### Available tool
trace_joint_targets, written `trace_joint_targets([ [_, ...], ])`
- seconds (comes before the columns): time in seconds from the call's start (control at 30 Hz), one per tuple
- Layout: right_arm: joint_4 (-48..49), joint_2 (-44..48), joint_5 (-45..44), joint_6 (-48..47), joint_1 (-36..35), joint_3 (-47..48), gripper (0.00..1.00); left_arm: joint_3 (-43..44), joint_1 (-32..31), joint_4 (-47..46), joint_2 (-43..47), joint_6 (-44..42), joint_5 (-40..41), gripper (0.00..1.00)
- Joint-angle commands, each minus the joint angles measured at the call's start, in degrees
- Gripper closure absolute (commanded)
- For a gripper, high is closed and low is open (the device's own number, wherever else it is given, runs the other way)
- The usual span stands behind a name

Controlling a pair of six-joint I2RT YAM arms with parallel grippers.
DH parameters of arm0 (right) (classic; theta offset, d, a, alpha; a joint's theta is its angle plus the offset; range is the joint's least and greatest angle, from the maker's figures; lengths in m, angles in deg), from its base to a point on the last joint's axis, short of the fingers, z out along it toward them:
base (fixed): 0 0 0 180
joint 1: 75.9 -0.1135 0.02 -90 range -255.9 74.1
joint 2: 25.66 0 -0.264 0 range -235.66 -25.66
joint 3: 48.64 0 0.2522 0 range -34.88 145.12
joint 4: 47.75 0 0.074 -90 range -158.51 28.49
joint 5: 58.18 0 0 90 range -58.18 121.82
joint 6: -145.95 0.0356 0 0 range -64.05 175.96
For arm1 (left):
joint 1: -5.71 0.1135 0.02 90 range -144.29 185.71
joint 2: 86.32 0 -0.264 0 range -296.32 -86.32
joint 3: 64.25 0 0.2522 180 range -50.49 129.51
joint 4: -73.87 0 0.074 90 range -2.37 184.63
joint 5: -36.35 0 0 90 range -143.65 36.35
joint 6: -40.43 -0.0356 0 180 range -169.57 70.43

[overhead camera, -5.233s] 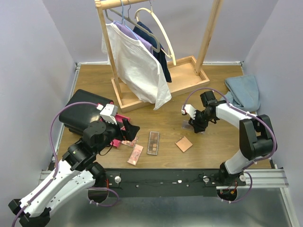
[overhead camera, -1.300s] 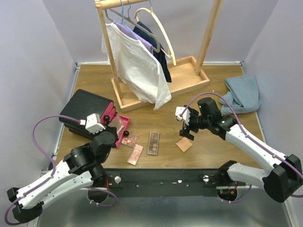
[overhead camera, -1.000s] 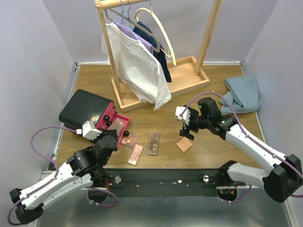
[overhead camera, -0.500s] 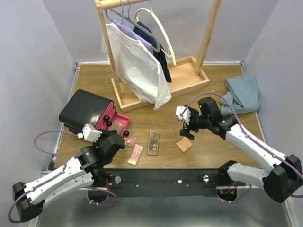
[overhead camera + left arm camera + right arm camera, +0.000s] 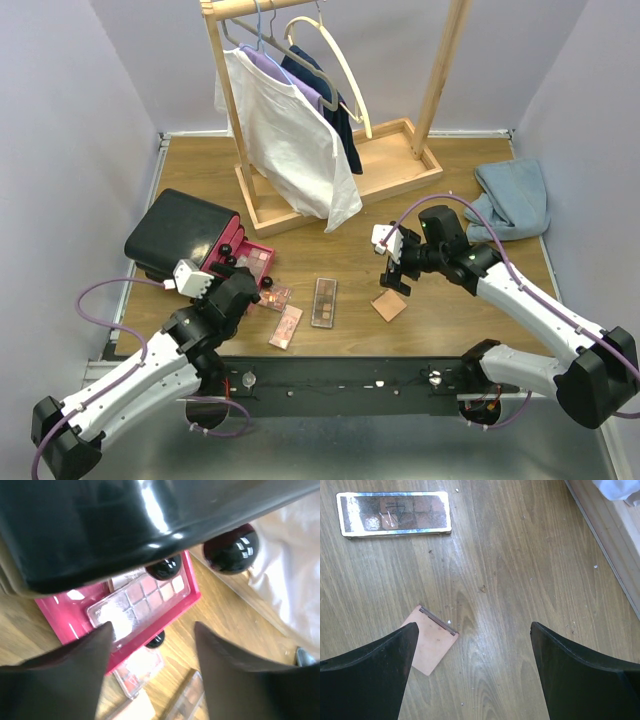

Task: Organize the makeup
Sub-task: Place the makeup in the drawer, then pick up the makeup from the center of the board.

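The makeup lies near the front of the table. A pale pink palette (image 5: pixel 135 600) rests inside the open pink drawer (image 5: pixel 252 256) of the black case (image 5: pixel 178 228). Just in front of that drawer my left gripper (image 5: pixel 248 287) (image 5: pixel 152 630) hovers open, holding nothing. A small clear palette (image 5: pixel 273 297) (image 5: pixel 136 671), a pink palette (image 5: pixel 286 326) and a brown palette (image 5: pixel 324 302) (image 5: pixel 394 512) lie on the wood. My right gripper (image 5: pixel 393 276) (image 5: pixel 474 630) hangs open above the bare table, with the peach compact (image 5: pixel 389 305) (image 5: pixel 430 647) beside its left finger.
A wooden clothes rack (image 5: pixel 330 185) with a white shirt (image 5: pixel 290 140) and hangers stands at the back centre; its base edge (image 5: pixel 615 545) shows in the right wrist view. A blue cloth (image 5: pixel 513 195) lies at the right. Black drawer knobs (image 5: pixel 230 550) jut from the case.
My left jaws have narrowed somewhat and the left wrist has shifted slightly right, toward the drawer front. The right arm has risen and its jaws have opened.
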Motion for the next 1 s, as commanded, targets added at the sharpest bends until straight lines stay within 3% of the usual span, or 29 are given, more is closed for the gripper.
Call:
trace_joint_targets([
  [0.0, 0.3, 0.2, 1.0, -0.3, 0.4, -1.6, 0.0, 6.0, 0.5, 7.1, -1.0, -0.6, -1.8, 0.17],
  [0.1, 0.3, 0.2, 1.1, -0.3, 0.5, -1.6, 0.0, 10.1, 0.6, 12.3, -2.7, -0.8, -2.8, 0.06],
  [0.23, 0.2, 0.1, 1.0, -0.3, 0.5, -1.6, 0.0, 13.2, 0.6, 13.7, -3.3, -5.0, -4.3, 0.04],
  [0.53, -0.8, -0.2, 1.4, -1.0, 0.5, -1.2, 0.0, 13.6, 0.6, 3.5, -5.5, -24.3, -12.9, 0.05],
  [0.8, -0.9, -0.2, 1.4, -1.1, 0.5, -1.1, 0.0, 8.3, 0.6, -12.8, -6.5, -49.9, -25.2, 0.05],
  [0.9, -0.9, -0.3, 1.4, -1.2, 0.5, -1.2, 0.0, 9.0, 0.8, -12.5, -9.0, -51.3, -23.9, 0.08],
  [0.97, -1.0, -0.3, 1.4, -1.3, 0.5, -1.2, 0.0, 10.1, 1.1, -12.2, -12.3, -52.9, -23.9, 0.16],
])
